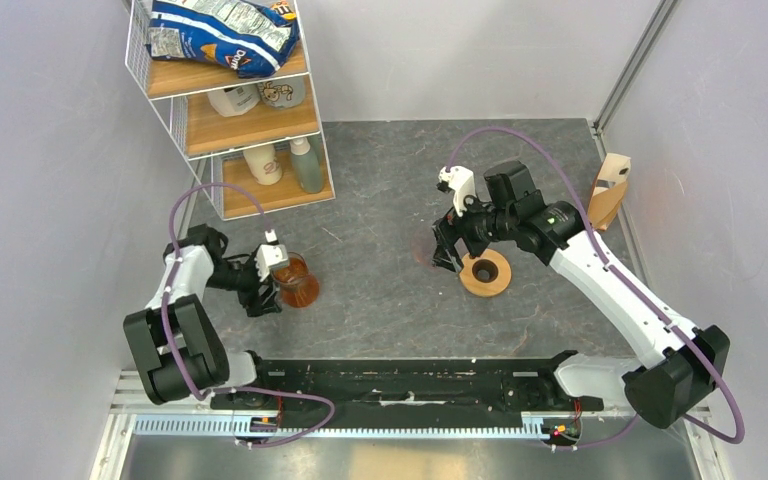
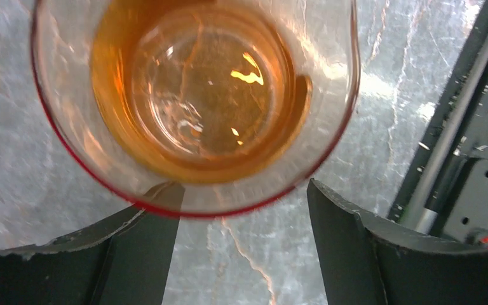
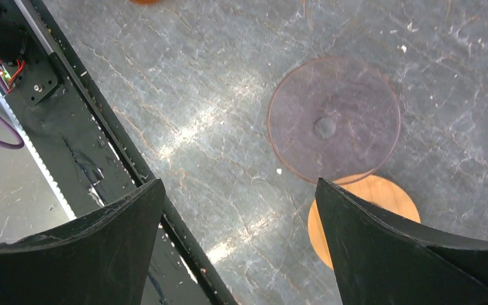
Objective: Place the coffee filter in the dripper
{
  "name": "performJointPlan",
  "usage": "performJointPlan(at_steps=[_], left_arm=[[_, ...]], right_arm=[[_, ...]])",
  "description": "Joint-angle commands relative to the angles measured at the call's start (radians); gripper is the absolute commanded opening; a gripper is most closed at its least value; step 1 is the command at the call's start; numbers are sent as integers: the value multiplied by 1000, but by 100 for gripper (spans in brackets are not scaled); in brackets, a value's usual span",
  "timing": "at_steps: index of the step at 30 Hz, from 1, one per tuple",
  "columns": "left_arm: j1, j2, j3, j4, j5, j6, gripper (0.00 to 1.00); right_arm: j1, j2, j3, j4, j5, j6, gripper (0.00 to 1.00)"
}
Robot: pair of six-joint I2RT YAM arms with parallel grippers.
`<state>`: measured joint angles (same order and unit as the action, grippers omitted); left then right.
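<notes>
From overhead, you've got a dark grey, veined, stone-look bench [image 1: 380,180]. The coffee filter [image 1: 603,208] is thin tan-brown paper sitting in a pale wooden stand [image 1: 617,168] at the far right edge, by the wall. The dripper [image 1: 486,272] is a flat, round, light-wood ring with a dark centre hole. It lies mid-bench, well apart from the filter.

Your right arm reaches forward and left from its base with the wrist bent down. That puts the right gripper [image 1: 447,258] just left of the ring. Your left arm is folded tight near its base with the forearm pointing right. The left gripper [image 1: 272,295] is right beside an amber glass vessel [image 1: 298,283]. A wire rack [image 1: 160,95] with wooden boards stands far left, carrying a blue snack bag [image 1: 225,35] and bottles.

Left wrist: the vessel is smooth, round, amber-orange glass with a reddish rim, seen from above. The matte black fingers are spread, with their tips at the vessel's near wall. One tip shows through the rim glass. Can't tell whether they touch it. Bare bench shows between them.

Right wrist: the matte black fingers are wide apart and hold nothing. Between them on the bench lies a thin translucent disc [image 3: 333,121], round, purplish, with a small centre nub. The dripper's wood pokes out from behind the finger at frame right, just beside the disc's edge.
</notes>
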<state>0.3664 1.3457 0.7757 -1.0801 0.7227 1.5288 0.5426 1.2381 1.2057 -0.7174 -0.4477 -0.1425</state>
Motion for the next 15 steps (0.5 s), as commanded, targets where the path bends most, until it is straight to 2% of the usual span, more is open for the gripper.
performJointPlan(at_steps=[1,6,9,15], left_arm=[[-76,-43,-16,149,74,-72,78],[-137,-52,-19,219,147,-176,71],[-186,-60,-37,264,110,-214,66],[-211,-103,-51,319,100,-307,65]], right_arm=[[-27,-42,41,-74,-14,-11,97],[-75,-67,44,-93,-31,-16,97],[-100,-74,51,-104,-33,-26,97],[-132,-62,75,-117,-36,-40,97]])
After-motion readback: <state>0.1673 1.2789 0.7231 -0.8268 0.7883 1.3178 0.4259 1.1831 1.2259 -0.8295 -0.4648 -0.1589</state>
